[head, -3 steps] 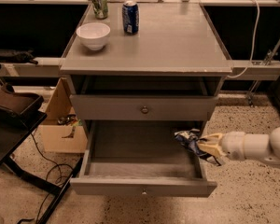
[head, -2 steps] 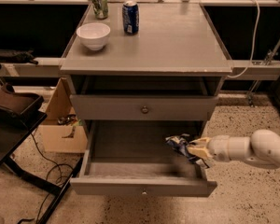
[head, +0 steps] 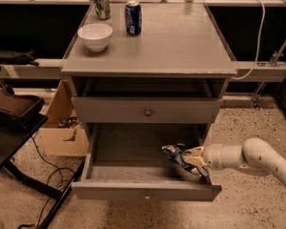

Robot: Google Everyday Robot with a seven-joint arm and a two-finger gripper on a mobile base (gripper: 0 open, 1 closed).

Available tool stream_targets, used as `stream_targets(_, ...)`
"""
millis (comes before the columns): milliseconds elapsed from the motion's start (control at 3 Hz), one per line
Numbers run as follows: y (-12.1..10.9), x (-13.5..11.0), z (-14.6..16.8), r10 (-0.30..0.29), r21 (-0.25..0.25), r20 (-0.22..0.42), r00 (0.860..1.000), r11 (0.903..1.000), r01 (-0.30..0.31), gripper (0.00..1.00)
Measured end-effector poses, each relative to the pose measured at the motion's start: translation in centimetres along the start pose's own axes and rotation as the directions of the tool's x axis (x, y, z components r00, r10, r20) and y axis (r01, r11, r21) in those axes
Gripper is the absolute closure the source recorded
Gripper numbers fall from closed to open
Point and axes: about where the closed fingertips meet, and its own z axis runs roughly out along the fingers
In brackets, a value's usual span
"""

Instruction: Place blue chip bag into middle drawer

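The end effector reaches in from the right on its white arm, opening around the blue chip bag. The crumpled bag is inside the right part of the pulled-out middle drawer, near the right wall; I cannot tell whether the bag touches the drawer floor. The knobbed upper drawer above is closed. On the bench stand a white bowl, a blue soda can and a green soda can, all at its back left.
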Motion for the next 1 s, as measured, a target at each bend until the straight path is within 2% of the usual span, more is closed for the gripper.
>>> stream_targets(333, 0.0, 0.0, 0.0, 0.0, 0.0, 0.0, 1.0, 1.0, 0.0, 0.59)
stream_targets(667, 0.0, 0.0, 0.01, 0.0, 0.0, 0.0, 1.0, 1.0, 0.0, 0.29)
stream_targets(1000, 0.0, 0.0, 0.01, 0.0, 0.0, 0.0, 1.0, 1.0, 0.0, 0.04)
